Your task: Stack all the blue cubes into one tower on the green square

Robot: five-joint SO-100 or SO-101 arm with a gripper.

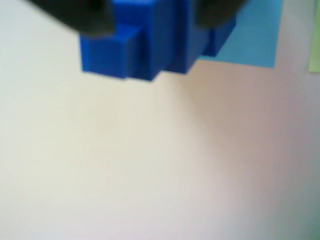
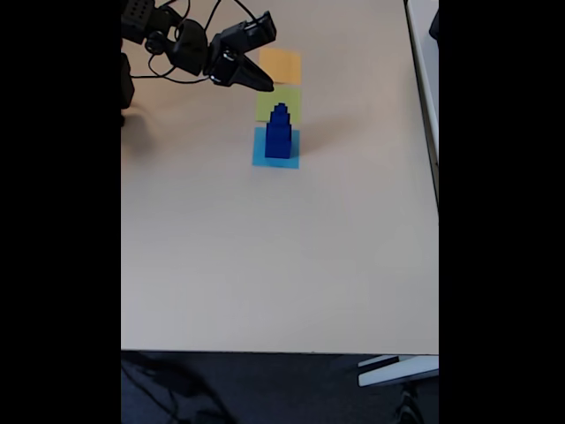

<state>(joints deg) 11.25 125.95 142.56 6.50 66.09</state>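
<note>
While the tower (image 2: 278,135) is standing on the light-blue square (image 2: 275,160), no writing is showing. Beside the green square (image 2: 279,104), the claw (image 2: 265,64) is hanging apart, empty.

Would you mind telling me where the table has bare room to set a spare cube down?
In the fixed view, the table is bare from the light-blue square down to its near edge, and to the right of the paper squares. It is crowded at the top: the tower, green square, orange square and the hand.
</note>
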